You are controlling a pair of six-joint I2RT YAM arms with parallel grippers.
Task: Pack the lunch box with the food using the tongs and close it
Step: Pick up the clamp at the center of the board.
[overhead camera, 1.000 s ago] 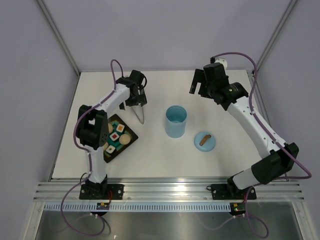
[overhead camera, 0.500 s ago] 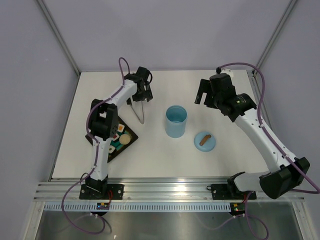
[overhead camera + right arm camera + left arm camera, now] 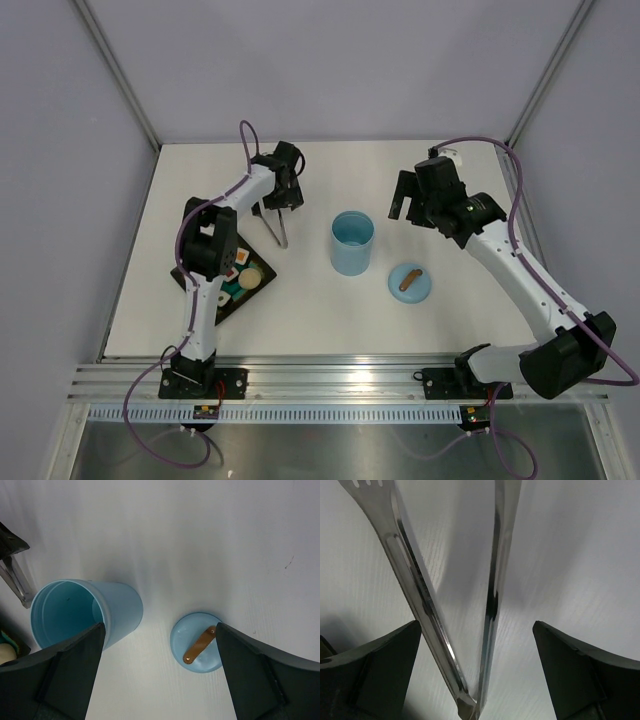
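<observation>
The left tool, in the upper left of the overhead view, is spread fully wide and holds nothing. It straddles the tongs, which lie flat on the worktop with both arms between the fingers and neither one touched. The right tool is just as wide and empty, up above the open lunch box at frame centre and its lid lower right of it. The food sits in the dark tray at lower left. If the left tool closes here, the thin springy arms may pinch shut, twist or skid across the smooth worktop, or the fingers may scrape it. No brand, label or writing can be read.
</observation>
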